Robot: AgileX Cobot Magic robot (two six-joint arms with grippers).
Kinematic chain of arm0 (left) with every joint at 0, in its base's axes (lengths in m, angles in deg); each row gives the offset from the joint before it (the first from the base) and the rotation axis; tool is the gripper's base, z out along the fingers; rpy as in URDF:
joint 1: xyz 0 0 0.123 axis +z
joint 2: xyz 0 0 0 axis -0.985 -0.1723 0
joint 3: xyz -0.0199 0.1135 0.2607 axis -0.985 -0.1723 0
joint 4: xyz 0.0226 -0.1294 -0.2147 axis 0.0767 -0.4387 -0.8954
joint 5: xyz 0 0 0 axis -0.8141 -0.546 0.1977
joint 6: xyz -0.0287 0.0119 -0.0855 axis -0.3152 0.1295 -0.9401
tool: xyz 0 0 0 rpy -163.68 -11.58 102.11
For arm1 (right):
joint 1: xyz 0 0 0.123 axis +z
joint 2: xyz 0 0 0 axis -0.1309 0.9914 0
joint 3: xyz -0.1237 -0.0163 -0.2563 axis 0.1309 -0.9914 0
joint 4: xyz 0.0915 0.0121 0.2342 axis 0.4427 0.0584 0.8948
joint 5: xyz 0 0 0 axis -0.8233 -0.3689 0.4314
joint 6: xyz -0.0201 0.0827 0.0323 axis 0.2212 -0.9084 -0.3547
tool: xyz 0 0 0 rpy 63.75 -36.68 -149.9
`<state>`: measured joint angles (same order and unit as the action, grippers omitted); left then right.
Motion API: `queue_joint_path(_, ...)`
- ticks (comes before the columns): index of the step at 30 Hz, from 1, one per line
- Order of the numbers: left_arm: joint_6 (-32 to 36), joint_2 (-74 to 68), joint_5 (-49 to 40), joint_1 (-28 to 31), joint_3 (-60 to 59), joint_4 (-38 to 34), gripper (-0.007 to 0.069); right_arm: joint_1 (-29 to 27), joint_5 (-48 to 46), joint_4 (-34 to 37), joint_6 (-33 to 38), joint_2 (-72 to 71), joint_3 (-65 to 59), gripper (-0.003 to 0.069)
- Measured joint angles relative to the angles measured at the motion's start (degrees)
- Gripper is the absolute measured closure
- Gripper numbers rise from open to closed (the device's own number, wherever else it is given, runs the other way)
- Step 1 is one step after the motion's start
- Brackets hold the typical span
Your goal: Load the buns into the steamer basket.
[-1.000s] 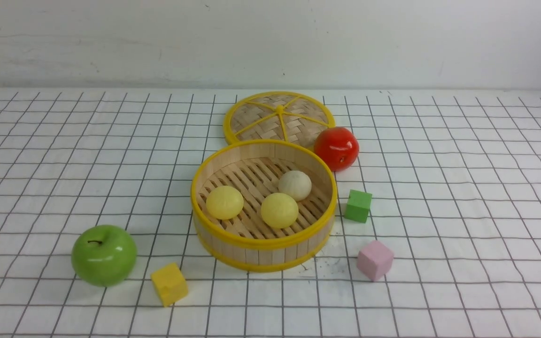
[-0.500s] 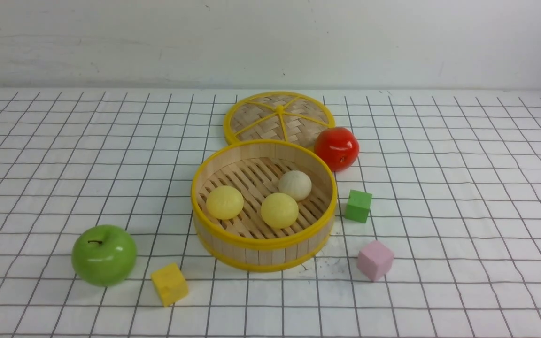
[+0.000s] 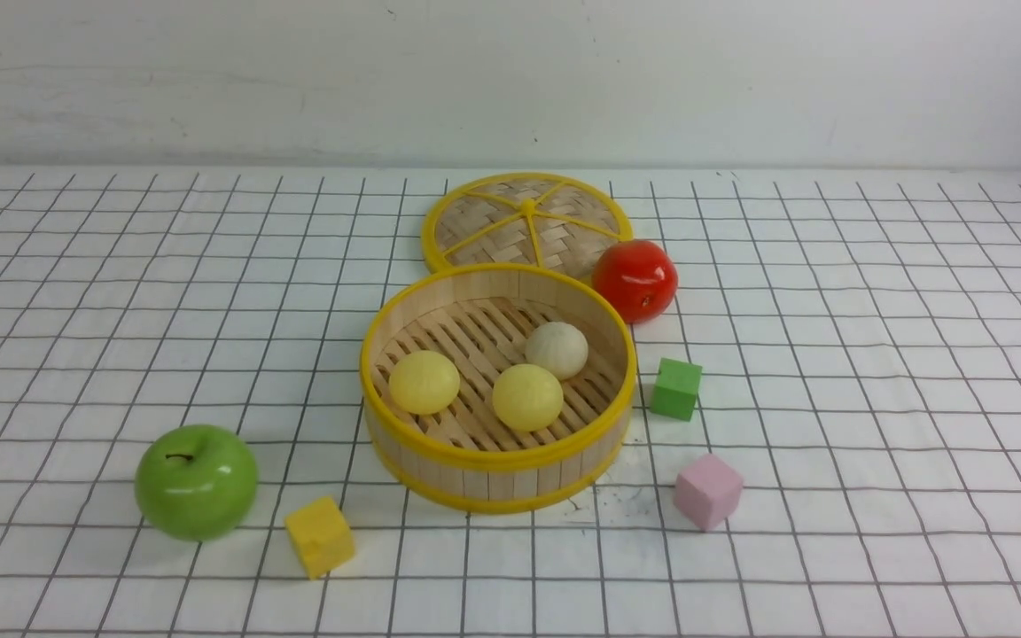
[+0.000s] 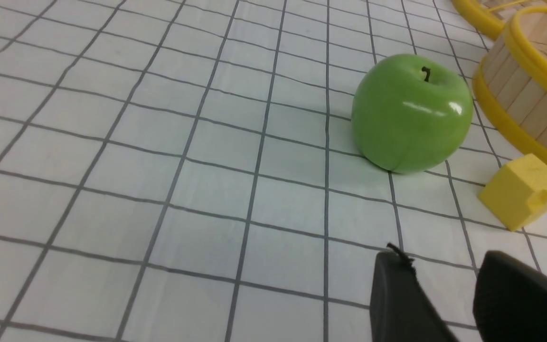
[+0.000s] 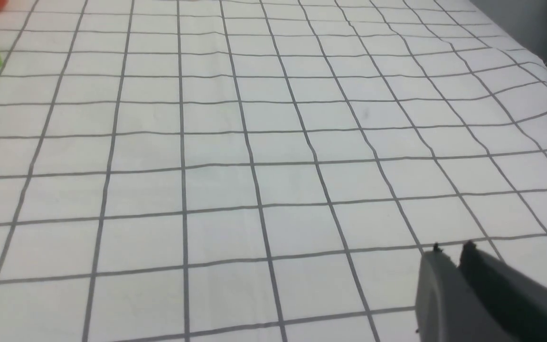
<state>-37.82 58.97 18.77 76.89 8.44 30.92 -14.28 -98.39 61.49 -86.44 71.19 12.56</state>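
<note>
Black left gripper (image 4: 444,280) gapes empty at lower right of its frame; right gripper (image 5: 451,259) seems nearly closed, empty. Three buns (image 3: 527,396) already lie in the steamer basket (image 3: 493,461), centre frame: stay clear

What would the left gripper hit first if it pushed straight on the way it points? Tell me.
Probably the green apple, ahead of the left gripper; the yellow cube sits slightly off that line. Depth is uncertain.

Staged tabletop, gridded cloth (image 3: 120,266), blank wall (image 3: 510,80)
</note>
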Motion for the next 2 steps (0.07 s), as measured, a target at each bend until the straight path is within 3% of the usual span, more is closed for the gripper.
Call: queue_joint_path(2,0.0,0.0,0.2,0.0,0.0,0.0,0.0386,0.0,0.0,0.0,0.0,0.0,0.0,0.0592)
